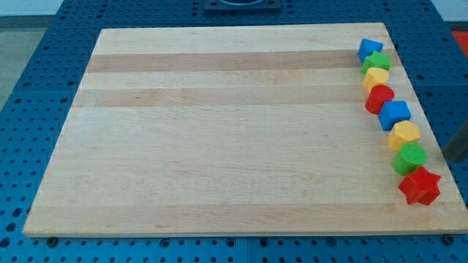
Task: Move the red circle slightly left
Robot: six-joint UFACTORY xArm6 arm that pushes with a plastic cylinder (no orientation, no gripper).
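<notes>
the wooden board (219, 131) filled most of the frame, lying on a blue perforated table (44, 58). eight blocks ran in a line down the board's right edge, each touching or just beside the next. from the upper right downward they were: a blue block (369, 48) of unclear shape, a green block (377, 61), a yellow block (376, 77), the red circle (379, 97), a blue cube-like block (395, 114), a yellow hexagon-like block (404, 134), a green circle (410, 157), and a red star (420, 186) in the lower right of the frame. the red circle sat fourth from the top, between the yellow block above it and the blue block below it. a dark rod (457, 143) entered at the right edge of the frame, just right of the yellow hexagon-like and green circle blocks, off the board; my tip's very end was cut off or too dim to place, and whether it touched anything i could not tell.
</notes>
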